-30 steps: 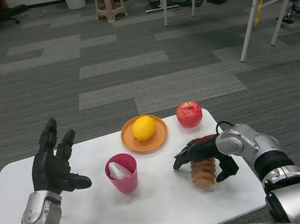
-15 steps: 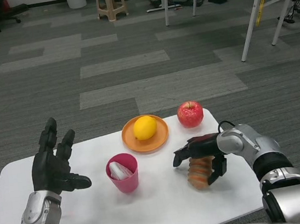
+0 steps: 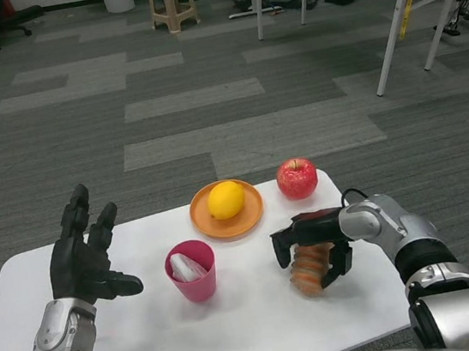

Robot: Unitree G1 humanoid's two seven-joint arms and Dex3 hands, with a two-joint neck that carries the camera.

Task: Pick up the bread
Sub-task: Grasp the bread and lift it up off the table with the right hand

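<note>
— Holding the right hand [image 3: 312, 239] where it is for a second. From my seat I see its fingers wrapped over the top and down both sides of the bread [image 3: 309, 268], which sits at the near right part of the table [image 3: 263, 327], close to that edge.

— Is the bread off the surface?

— I can't tell. Its lower end looks tipped toward me and may be touching the tabletop. I'd call the grasp made and the lift the step in hand.

— How do you want to take it up?

— Straight up, slowly, wrist level. Bread is soft, so I won't squeeze harder than I need; if it sags or slides between the fingers I'll stop and re-seat them rather than crush it.

— And the left?

— My left hand [image 3: 85, 257] hangs above the near left of the table, fingers spread, holding nothing. It stays parked there.

— Anything in the way?

— The pink cup [image 3: 191, 270] stands just left of the bread, with something pale inside I can't identify. Farther back are the orange plate [image 3: 210, 222] carrying a lemon [image 3: 226, 200], and an apple [image 3: 296, 178] at the far right edge. A vertical lift clears all of them; I'd avoid any sweep toward the cup.
</note>
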